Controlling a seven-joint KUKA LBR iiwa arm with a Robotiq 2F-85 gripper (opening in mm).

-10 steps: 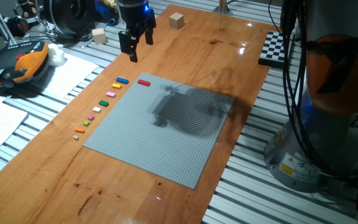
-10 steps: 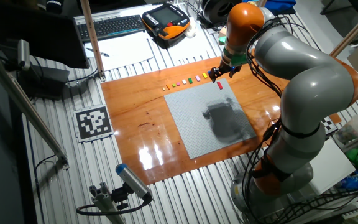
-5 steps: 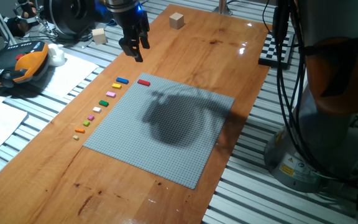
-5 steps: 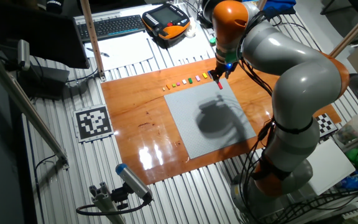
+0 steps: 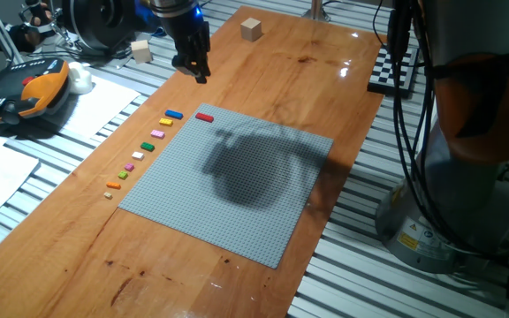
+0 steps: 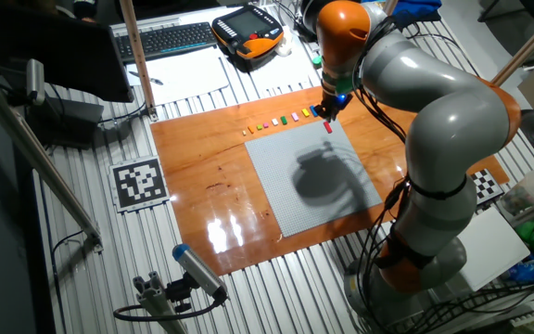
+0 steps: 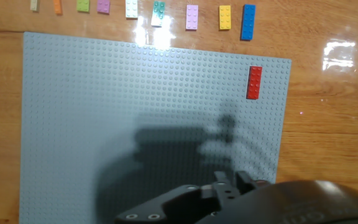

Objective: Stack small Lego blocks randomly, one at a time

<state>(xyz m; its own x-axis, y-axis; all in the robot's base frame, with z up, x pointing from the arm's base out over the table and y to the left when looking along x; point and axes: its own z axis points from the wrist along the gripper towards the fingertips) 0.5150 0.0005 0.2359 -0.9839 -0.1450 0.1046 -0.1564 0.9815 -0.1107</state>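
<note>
My gripper (image 5: 193,69) hangs over the bare wood just beyond the far corner of the grey baseplate (image 5: 237,203), above the table; its fingers look apart with nothing between them. It also shows in the other fixed view (image 6: 326,109). A red small Lego block (image 5: 204,117) lies on the baseplate's far corner, and shows in the hand view (image 7: 254,82). The other small Lego blocks lie in a row on the wood beside the plate: blue (image 7: 248,22), yellow (image 7: 225,17), pink (image 7: 192,17), teal (image 7: 158,12), white (image 7: 132,9) and several more. My fingers show at the bottom of the hand view.
Two plain wooden cubes (image 5: 252,29) (image 5: 141,50) stand at the far end of the table. A checkerboard (image 5: 394,66) lies at the right edge. A teach pendant (image 5: 25,93) rests off the table at the left. A dark part of the arm (image 7: 229,199) fills the hand view's bottom.
The wrist has turned and the gripper has barely moved. The arm's shadow on the plate has shifted. The blocks have not moved.
</note>
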